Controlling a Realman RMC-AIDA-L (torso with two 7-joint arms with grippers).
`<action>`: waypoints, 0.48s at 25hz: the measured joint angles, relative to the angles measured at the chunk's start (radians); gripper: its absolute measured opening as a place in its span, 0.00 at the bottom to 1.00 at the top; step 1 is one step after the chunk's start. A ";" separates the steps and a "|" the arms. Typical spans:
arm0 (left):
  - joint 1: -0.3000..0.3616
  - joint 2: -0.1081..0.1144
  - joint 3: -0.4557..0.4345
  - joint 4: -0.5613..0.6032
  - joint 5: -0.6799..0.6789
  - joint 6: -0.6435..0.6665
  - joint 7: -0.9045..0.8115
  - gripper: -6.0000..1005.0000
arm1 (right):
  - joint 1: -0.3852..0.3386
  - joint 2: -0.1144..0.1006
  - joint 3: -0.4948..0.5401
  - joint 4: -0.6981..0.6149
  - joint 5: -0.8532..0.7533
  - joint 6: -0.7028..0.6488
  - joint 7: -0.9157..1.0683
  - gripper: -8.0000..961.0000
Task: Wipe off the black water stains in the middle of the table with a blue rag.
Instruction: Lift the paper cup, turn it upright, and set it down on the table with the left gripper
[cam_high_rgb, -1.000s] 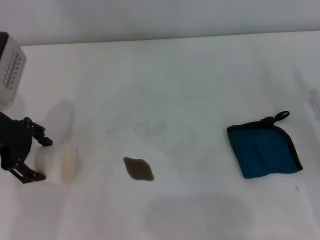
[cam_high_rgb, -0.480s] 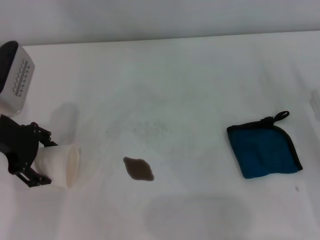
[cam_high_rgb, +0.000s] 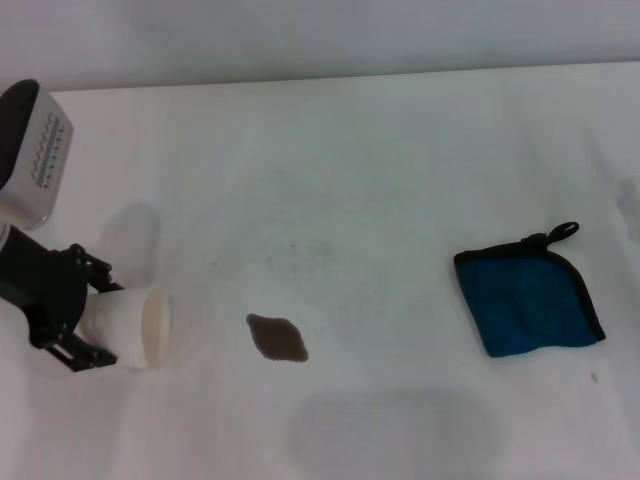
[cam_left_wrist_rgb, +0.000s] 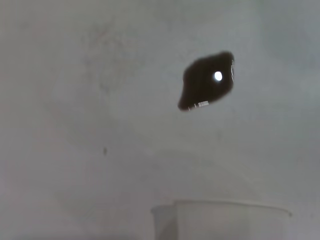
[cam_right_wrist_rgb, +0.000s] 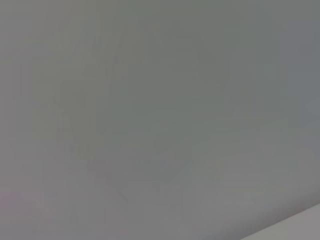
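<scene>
Left end effector (cam_high_rgb: 100, 325) sits at the bench's nine o'clock edge, clenched on a pale cup (cam_high_rgb: 128, 326) held on its side, mouth aimed toward three o'clock. The black water stains (cam_high_rgb: 277, 337) lie just off that mouth at three o'clock, near but apart from it, a flat blotch with its long axis running ten to four. The blue rag (cam_high_rgb: 530, 303) lies much farther along the same line, well apart, flat, its loop pointing to one o'clock. My read: the rag belongs to the right side, and the right end effector isn't in view, so its state can't be told. The bench (cam_high_rgb: 380, 170) is white, matte and faintly scuffed, with open room around stain and rag.
</scene>
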 joint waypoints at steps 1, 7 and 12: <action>0.002 0.000 0.000 0.000 -0.014 0.002 -0.001 0.84 | 0.000 0.000 -0.003 0.000 0.000 0.001 0.000 0.75; 0.015 0.002 0.000 -0.010 -0.151 0.054 -0.025 0.81 | 0.010 0.000 -0.030 -0.019 0.000 0.001 0.000 0.75; 0.037 -0.001 0.000 -0.045 -0.315 0.081 -0.073 0.79 | 0.013 -0.004 -0.051 -0.089 0.000 -0.005 -0.005 0.75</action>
